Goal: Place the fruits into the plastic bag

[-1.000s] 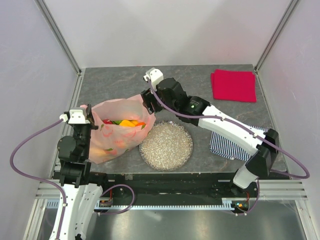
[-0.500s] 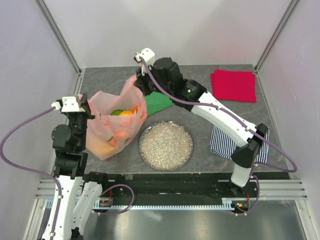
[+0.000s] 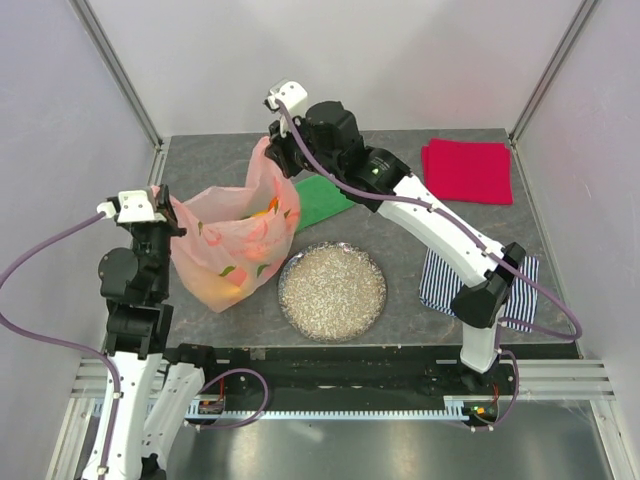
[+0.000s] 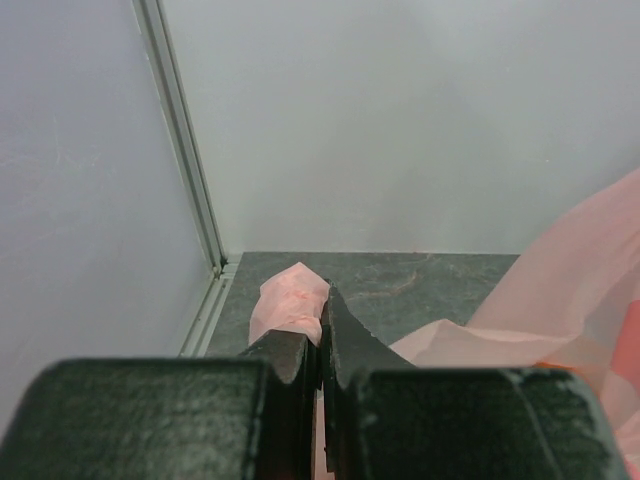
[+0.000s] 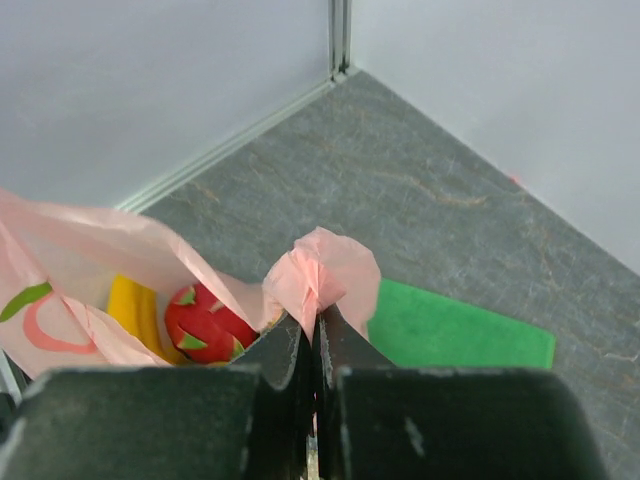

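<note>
The left tool point(image 4: 322, 335) and the right tool point(image 5: 313, 335) each pinched tight on a top edge of the plastic bag point(image 3: 235, 255). It stood on the tabletop's point(image 3: 220, 160) left side, with the fruits point(image 5: 203, 324) inside.

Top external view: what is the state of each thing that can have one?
plastic bag: held by both handles.
fruits: inside the bag.
left gripper: shut on a bag handle.
right gripper: shut on the other handle.
plate: holds no fruit.
red cloth: folded.
</note>
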Motion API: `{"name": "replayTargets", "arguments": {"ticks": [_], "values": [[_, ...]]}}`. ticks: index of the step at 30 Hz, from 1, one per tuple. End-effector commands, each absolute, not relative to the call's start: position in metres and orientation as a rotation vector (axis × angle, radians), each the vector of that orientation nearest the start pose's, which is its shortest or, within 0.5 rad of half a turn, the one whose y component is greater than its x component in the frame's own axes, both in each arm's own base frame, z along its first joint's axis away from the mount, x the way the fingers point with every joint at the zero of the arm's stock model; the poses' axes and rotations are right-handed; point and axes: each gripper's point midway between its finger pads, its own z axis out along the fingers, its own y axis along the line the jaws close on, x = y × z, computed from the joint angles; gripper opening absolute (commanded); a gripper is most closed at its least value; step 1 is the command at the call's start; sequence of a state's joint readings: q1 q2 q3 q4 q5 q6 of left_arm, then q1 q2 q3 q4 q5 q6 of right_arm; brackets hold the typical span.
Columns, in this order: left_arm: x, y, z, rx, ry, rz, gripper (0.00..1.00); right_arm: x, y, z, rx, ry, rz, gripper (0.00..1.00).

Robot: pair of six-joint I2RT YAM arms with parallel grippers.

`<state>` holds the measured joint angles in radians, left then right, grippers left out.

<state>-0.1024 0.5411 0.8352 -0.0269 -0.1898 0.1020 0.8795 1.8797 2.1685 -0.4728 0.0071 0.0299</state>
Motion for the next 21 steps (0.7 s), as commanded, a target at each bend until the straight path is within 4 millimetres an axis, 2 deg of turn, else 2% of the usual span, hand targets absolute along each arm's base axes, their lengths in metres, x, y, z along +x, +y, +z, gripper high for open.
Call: {"name": "replayTargets", "arguments": {"ticks": [1,3,4,6,7,8,9,10,12,13,14,15,16,17,18,19,20,21], "values": [[0.255,0.007,0.399,-0.047,1.279,0.071,0.02,0.358,0.432,0.393,-0.736,1.65,0.647,0.0],[0.253,0.004,0.395,-0.042,1.278,0.056,0.02,0.357,0.432,0.388,-0.74,1.663,0.651,0.0],[0.254,0.003,0.387,-0.04,1.308,0.051,0.01,0.356,0.431,0.385,-0.745,1.669,0.654,0.05],[0.253,0.003,0.386,-0.037,1.314,0.047,0.01,0.354,0.429,0.386,-0.74,1.671,0.656,0.17],[0.252,0.002,0.384,-0.034,1.323,0.043,0.04,0.353,0.428,0.385,-0.741,1.676,0.656,0.36],[0.252,0.001,0.385,-0.029,1.325,0.039,0.11,0.352,0.427,0.385,-0.741,1.676,0.656,0.48],[0.25,-0.001,0.388,-0.023,1.318,0.029,0.22,0.351,0.426,0.386,-0.741,1.675,0.658,0.59],[0.249,-0.002,0.388,-0.016,1.321,0.022,0.54,0.349,0.422,0.388,-0.737,1.676,0.657,0.74],[0.246,-0.007,0.391,-0.002,1.322,-0.003,0.81,0.34,0.419,0.395,-0.757,1.656,0.682,0.86],[0.243,-0.007,0.394,-0.004,1.314,-0.007,0.95,0.338,0.417,0.391,-0.759,1.665,0.681,0.95],[0.241,-0.007,0.394,-0.005,1.314,-0.012,0.95,0.336,0.415,0.393,-0.755,1.661,0.68,0.98],[0.238,-0.007,0.396,-0.01,1.307,-0.015,0.96,0.333,0.407,0.403,-0.737,1.644,0.674,0.98],[0.235,-0.005,0.398,-0.019,1.301,-0.01,0.96,0.33,0.404,0.397,-0.742,1.653,0.67,0.98],[0.229,-0.004,0.401,-0.021,1.29,-0.01,0.96,0.329,0.401,0.4,-0.733,1.643,0.672,0.98],[0.224,-0.002,0.406,-0.029,1.274,-0.006,0.97,0.327,0.388,0.413,-0.692,1.625,0.655,0.98],[0.22,-0.002,0.407,-0.029,1.269,-0.009,0.97,0.326,0.383,0.405,-0.686,1.641,0.64,0.98],[0.211,-0.001,0.412,-0.031,1.248,-0.008,0.97,0.325,0.378,0.408,-0.668,1.634,0.637,0.98],[0.207,0.0,0.415,-0.035,1.235,-0.007,0.97,0.325,0.364,0.41,-0.63,1.64,0.625,0.98]]}}
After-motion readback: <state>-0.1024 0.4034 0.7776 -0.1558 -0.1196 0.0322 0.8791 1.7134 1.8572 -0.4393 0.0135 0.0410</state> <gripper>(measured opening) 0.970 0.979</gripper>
